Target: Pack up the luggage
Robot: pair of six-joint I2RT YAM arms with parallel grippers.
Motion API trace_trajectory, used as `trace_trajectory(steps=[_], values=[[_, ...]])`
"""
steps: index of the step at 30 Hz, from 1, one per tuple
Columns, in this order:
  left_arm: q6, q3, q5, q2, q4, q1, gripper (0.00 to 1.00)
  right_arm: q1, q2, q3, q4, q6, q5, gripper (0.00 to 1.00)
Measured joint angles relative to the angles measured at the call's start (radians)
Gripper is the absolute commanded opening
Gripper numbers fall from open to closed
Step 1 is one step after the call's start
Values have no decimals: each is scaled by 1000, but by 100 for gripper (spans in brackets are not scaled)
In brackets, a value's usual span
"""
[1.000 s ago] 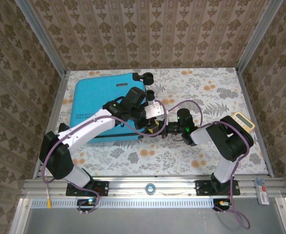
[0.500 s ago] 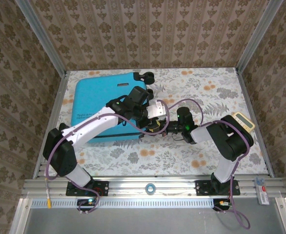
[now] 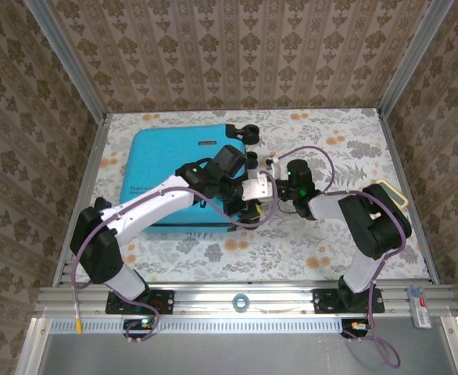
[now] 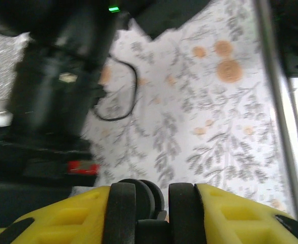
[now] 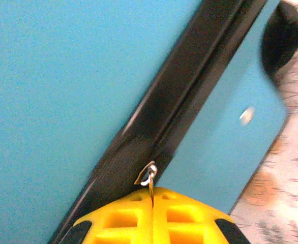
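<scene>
Both arms bent inward beside the luggage (image 3: 174, 176)
Right gripper (image 5: 152, 195) pinches the zipper pull (image 5: 149, 175) shut; left gripper (image 4: 151, 199) clamps a blurred wheel (image 4: 139, 190)

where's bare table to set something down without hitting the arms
Bare table lies back right, between the luggage wheels and the right rail, and along the front strip between luggage and near rail. It is crowded mid-table, where the left tool and right tool meet at the luggage edge.
</scene>
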Motion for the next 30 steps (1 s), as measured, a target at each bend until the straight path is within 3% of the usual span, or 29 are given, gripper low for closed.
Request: trace_trajectory(steps=[4, 6, 7, 9, 14, 19, 27, 30], values=[[0, 2, 26, 0, -16, -10, 0, -14, 2, 27, -23, 0, 46, 0], [-4, 2, 26, 0, -17, -10, 12, -19, 10, 41, -24, 4, 57, 0], [-5, 2, 24, 0, -16, -10, 25, -20, 16, 46, -24, 5, 61, 0], [-12, 2, 12, 0, -13, -11, 35, -21, 23, 49, -19, 7, 67, 0], [-63, -16, -42, -20, 47, -16, 46, -22, 29, 60, -15, 5, 86, 0], [-192, -129, -89, -201, 180, -14, 56, -24, 33, 66, -40, -9, 98, 0], [-375, -254, -231, -524, 314, 19, 58, -24, 36, 69, -40, -27, 101, 0], [-493, -304, -364, -599, 268, 26, 49, -25, 36, 73, -49, -33, 101, 0]])
